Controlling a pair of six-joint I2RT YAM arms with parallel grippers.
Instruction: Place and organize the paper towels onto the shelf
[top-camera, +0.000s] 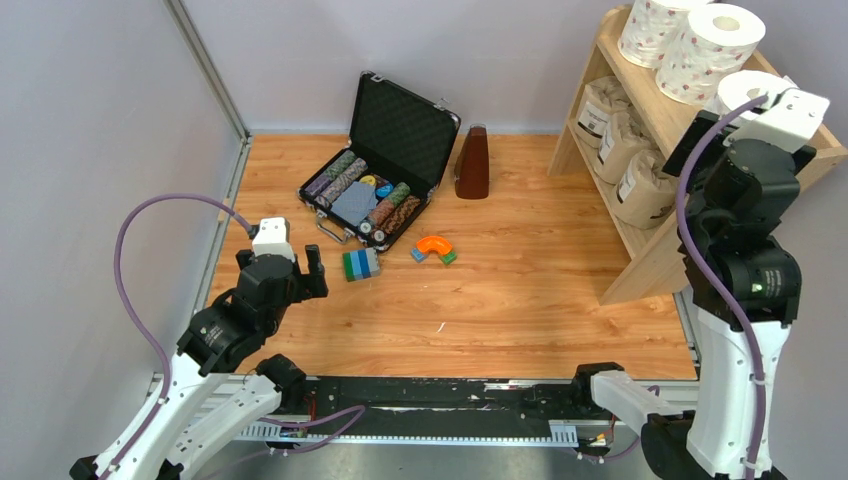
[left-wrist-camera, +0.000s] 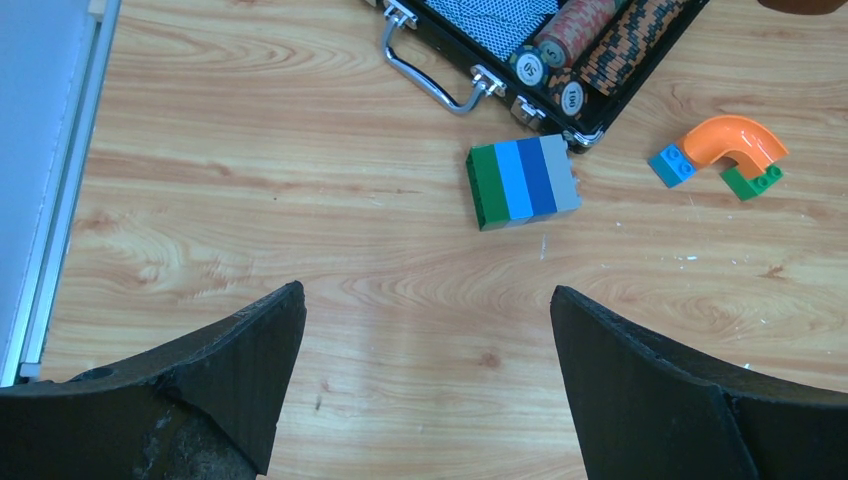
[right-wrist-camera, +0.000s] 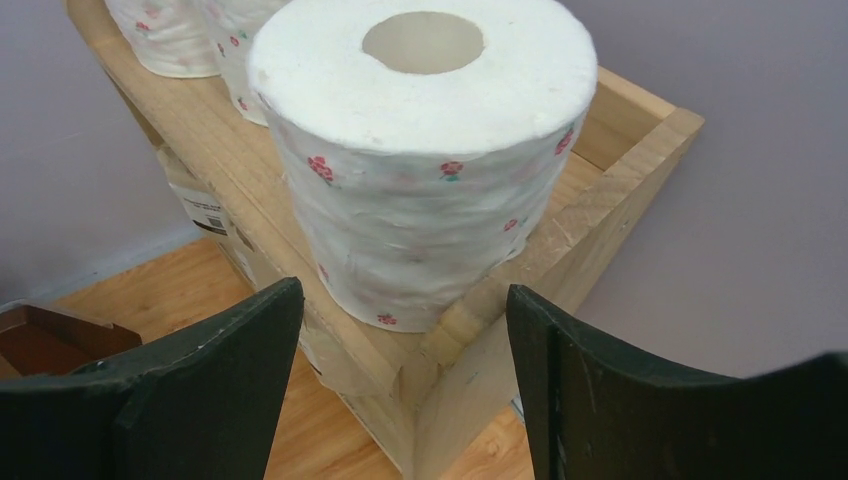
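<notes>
Fingers (left-wrist-camera: 230, 370) of the left gripper (left-wrist-camera: 427, 293) stand wide apart in the left wrist view, holding nothing, above the bare wood-grain tabletop (left-wrist-camera: 250, 180). Beyond them a flat stack of green, blue and grey toy bricks (left-wrist-camera: 522, 180) lies just beside the corner of an open black case of poker chips (left-wrist-camera: 560, 60). An orange curved brick piece (left-wrist-camera: 735, 148) lies farther right.

Right wrist view: the right gripper (right-wrist-camera: 402, 290) has its two black fingers (right-wrist-camera: 640, 400) parted and empty. A white paper towel roll with small red dots (right-wrist-camera: 420, 170) stands upright, hollow core up, on the flat top of the light natural-wood shelf (right-wrist-camera: 625, 185), at its near corner. It sits just beyond the fingertips, centred on the gap between them. The tips seem clear of it, though from this angle that is hard to be sure of. Two more dotted white rolls (right-wrist-camera: 170, 40) stand farther along the top.

Overhead view: the shelf stands at the far right of the table. The three white rolls stand in a row on its top, and three tan paper-wrapped rolls with labels (top-camera: 628, 142) sit side by side on the inner shelf below. The right arm is raised at the shelf's near end, its wrist covering part of the nearest white roll. The left gripper hangs low at the near left, well apart from the shelf. A dark brown pyramid-shaped metronome (top-camera: 472, 165) stands just right of the case, at the far middle.
</notes>
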